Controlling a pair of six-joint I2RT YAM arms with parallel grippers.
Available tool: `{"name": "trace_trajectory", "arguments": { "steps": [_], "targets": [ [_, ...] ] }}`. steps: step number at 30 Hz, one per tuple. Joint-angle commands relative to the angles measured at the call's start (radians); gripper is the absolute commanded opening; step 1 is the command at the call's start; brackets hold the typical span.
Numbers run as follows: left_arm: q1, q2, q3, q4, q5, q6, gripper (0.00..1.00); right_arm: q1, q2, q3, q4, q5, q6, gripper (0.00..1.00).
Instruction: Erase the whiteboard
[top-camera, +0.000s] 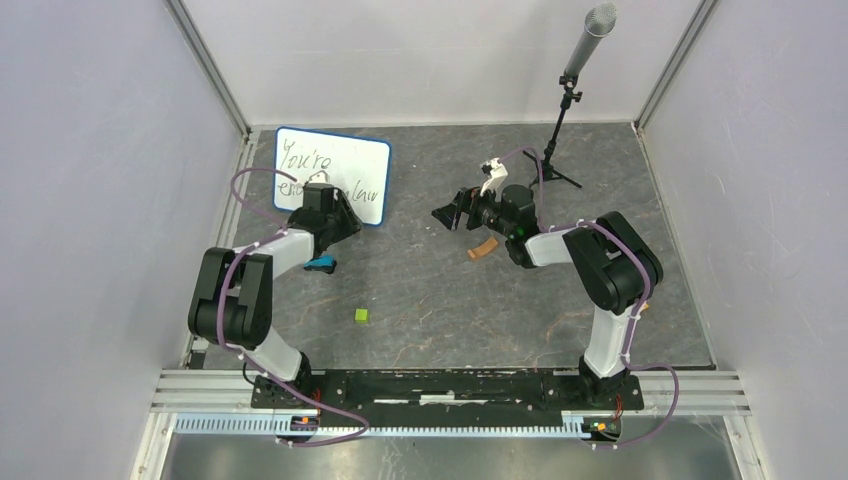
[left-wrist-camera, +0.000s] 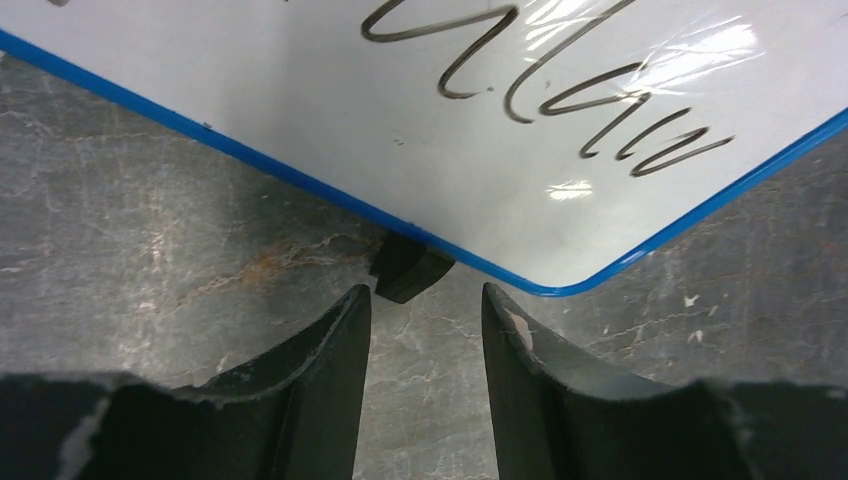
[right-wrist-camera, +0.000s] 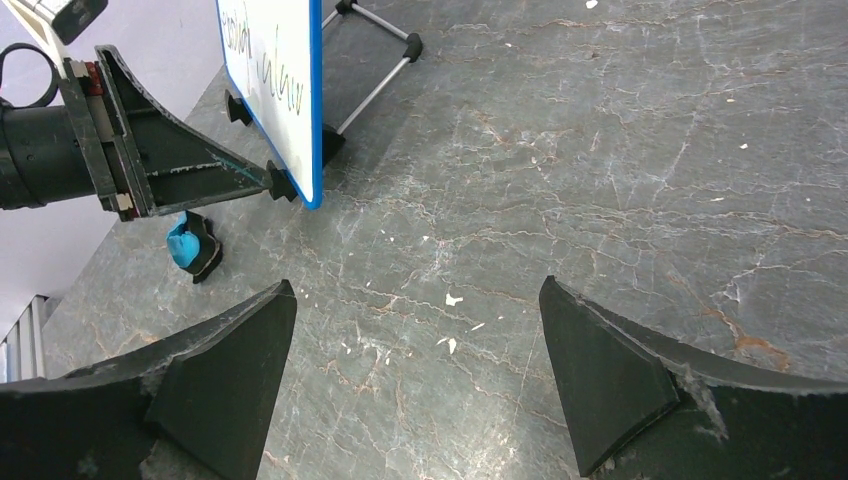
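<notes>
The whiteboard (top-camera: 340, 160) sits on the grey table (top-camera: 420, 300), straight ahead of my left gripper (top-camera: 338, 208), which is at the whiteboard's near edge. There is black handwriting (top-camera: 300, 155) on it. From above I can read "You're" on the top line, but my own left wrist covers the middle of the second line. In the left wrist view my fingers (left-wrist-camera: 330, 340) are parted only narrowly with nothing between them. The gap points at a small black foot (left-wrist-camera: 405, 268) that pokes out from under the whiteboard's blue frame (left-wrist-camera: 250, 165), beside a rounded corner. Only the tail of the writing shows there, the rest cut off by the top of the view, and I cannot tell whether my fingertips touch the foot. My right gripper (right-wrist-camera: 415, 290) is well to the right of the whiteboard, its fingers spread wide and holding nothing. From that wrist the whiteboard appears almost edge-on, but I can see that it is propped up on a metal stand. A blue and black object (top-camera: 320, 264) lies just nearer than the whiteboard, partly tucked under my left arm from above, and I cannot make out what it is. A small green cube (top-camera: 360, 315) lies nearer still. A brown piece (top-camera: 483, 248) lies off to the whiteboard's right, and a microphone stand (top-camera: 556, 150) stands further right again
</notes>
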Motion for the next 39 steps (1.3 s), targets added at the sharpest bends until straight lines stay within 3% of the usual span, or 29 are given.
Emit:
{"name": "trace_trajectory", "arguments": {
  "steps": [1, 7, 17, 23, 28, 39],
  "targets": [
    [-0.019, -0.028, 0.037, -0.067, -0.078, 0.088, 0.51, -0.003, 0.011, 0.031, 0.026, -0.009, 0.001, 0.97],
    [-0.024, 0.02, 0.093, -0.118, -0.077, 0.128, 0.42, -0.003, 0.014, 0.034, 0.021, -0.008, 0.004, 0.97],
    [-0.039, 0.107, 0.19, -0.156, -0.071, 0.162, 0.4, -0.003, 0.016, 0.042, 0.01, -0.008, 0.002, 0.98],
    [-0.073, 0.148, 0.242, -0.195, -0.089, 0.189, 0.22, -0.003, 0.021, 0.051, -0.007, -0.009, -0.002, 0.98],
    [-0.13, 0.152, 0.224, -0.194, -0.106, 0.193, 0.12, -0.003, 0.018, 0.058, -0.033, 0.001, -0.013, 0.98],
    [-0.29, 0.077, 0.115, -0.188, -0.138, 0.142, 0.02, 0.003, -0.067, 0.074, -0.295, 0.297, -0.088, 0.98]
  ]
}}
